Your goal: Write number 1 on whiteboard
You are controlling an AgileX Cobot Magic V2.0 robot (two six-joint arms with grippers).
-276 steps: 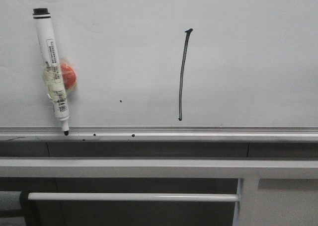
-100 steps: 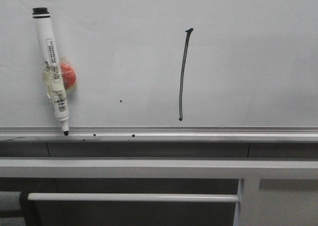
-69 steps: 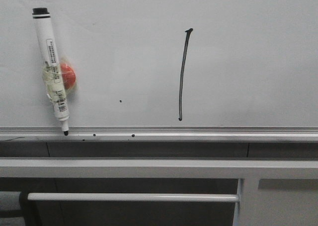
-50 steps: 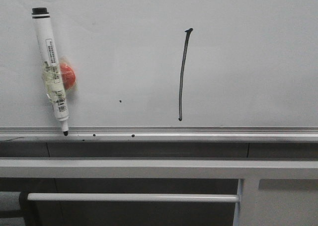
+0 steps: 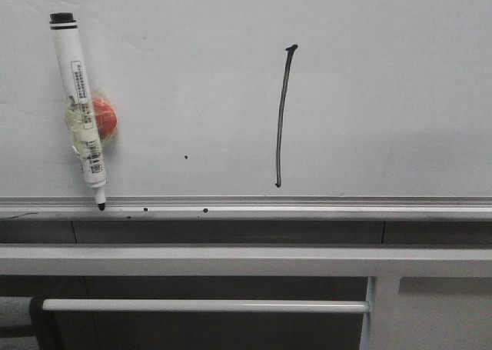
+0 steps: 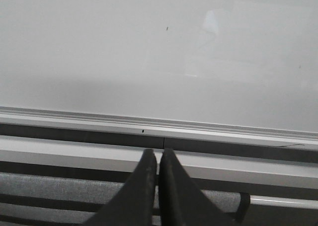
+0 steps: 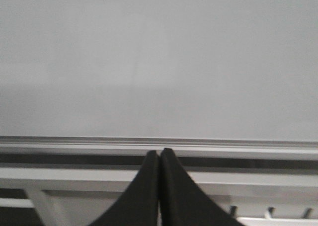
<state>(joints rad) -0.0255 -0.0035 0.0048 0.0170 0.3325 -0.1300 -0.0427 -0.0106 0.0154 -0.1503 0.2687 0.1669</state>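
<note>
The whiteboard (image 5: pixel 384 96) fills the front view, with a silver bottom rail (image 5: pixel 307 208). The number 1 (image 5: pixel 282 115) is a thin black stroke at the board's middle, with a small tick at its top. A white marker (image 5: pixel 81 108) hangs tilted at the left, tip down on the rail, taped to an orange-red magnet (image 5: pixel 105 119). Neither gripper shows in the front view. My left gripper (image 6: pixel 157 154) is shut and empty, below the board's rail (image 6: pixel 159 126). My right gripper (image 7: pixel 159 153) is shut and empty, just below the rail (image 7: pixel 159 144).
Small black specks sit on the board (image 5: pixel 186 157) and on the rail (image 5: pixel 205 210). Below the rail run grey horizontal rails (image 5: pixel 231 259) and a white bar (image 5: pixel 207 306).
</note>
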